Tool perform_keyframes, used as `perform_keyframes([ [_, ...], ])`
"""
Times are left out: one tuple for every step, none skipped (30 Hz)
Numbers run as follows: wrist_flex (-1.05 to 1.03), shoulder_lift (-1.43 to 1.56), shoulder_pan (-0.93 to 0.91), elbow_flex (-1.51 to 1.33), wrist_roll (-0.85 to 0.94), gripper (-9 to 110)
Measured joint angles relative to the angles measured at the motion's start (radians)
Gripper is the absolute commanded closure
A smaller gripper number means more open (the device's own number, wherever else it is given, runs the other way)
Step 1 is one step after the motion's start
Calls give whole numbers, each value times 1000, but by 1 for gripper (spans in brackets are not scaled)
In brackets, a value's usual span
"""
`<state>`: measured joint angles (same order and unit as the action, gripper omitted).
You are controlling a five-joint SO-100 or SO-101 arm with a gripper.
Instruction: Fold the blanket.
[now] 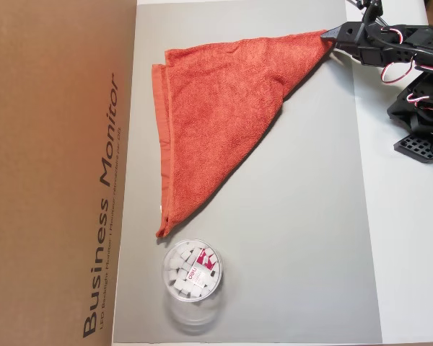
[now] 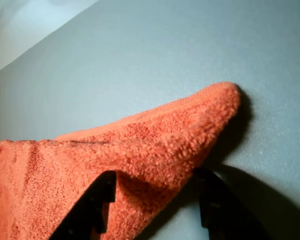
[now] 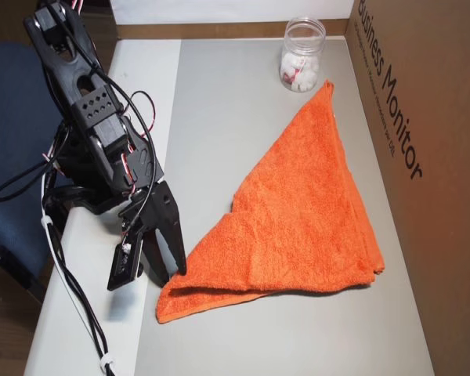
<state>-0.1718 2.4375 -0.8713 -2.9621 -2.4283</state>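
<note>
The orange-red blanket [image 1: 224, 108] lies on the grey mat [image 1: 303, 216] folded into a triangle, with one long hemmed edge along the cardboard box. My gripper [image 1: 328, 37] sits at the blanket's pointed corner near the mat's edge. In the wrist view, the blanket [image 2: 140, 155] corner lies between the two black fingers of the gripper [image 2: 155, 175], which are partly open. From the other overhead view, the gripper [image 3: 166, 274] points down beside the blanket [image 3: 298, 211] corner, which rests flat on the mat [image 3: 243, 102].
A clear jar [image 1: 191, 270] holding white pieces stands on the mat just past the blanket's other tip, also seen as the jar [image 3: 301, 59]. A brown cardboard box [image 1: 58, 173] borders one side of the mat. The arm's base and a blue chair [image 3: 8, 157] sit on the opposite side.
</note>
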Motion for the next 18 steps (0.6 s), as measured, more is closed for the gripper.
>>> perform_keyframes([
  [8, 0, 0, 0, 5, 86],
  [17, -5, 0, 0, 8, 86],
  [28, -18, 0, 0, 11, 86],
  [41, -34, 0, 0, 17, 86],
  [58, -54, 0, 0, 26, 86],
  [75, -77, 0, 0, 35, 86],
  [95, -100, 0, 0, 44, 86],
  [123, -121, 0, 0, 52, 86],
  [150, -138, 0, 0, 60, 86],
  [176, -156, 0, 0, 67, 86],
  [198, -170, 0, 0, 78, 86],
  [213, -183, 0, 0, 91, 86],
  [230, -195, 0, 0, 101, 86],
  [247, -207, 0, 0, 112, 86],
  [262, -218, 0, 0, 118, 86],
  [282, -227, 0, 0, 123, 86],
  [299, -236, 0, 0, 126, 86],
  [314, -249, 0, 0, 127, 86],
])
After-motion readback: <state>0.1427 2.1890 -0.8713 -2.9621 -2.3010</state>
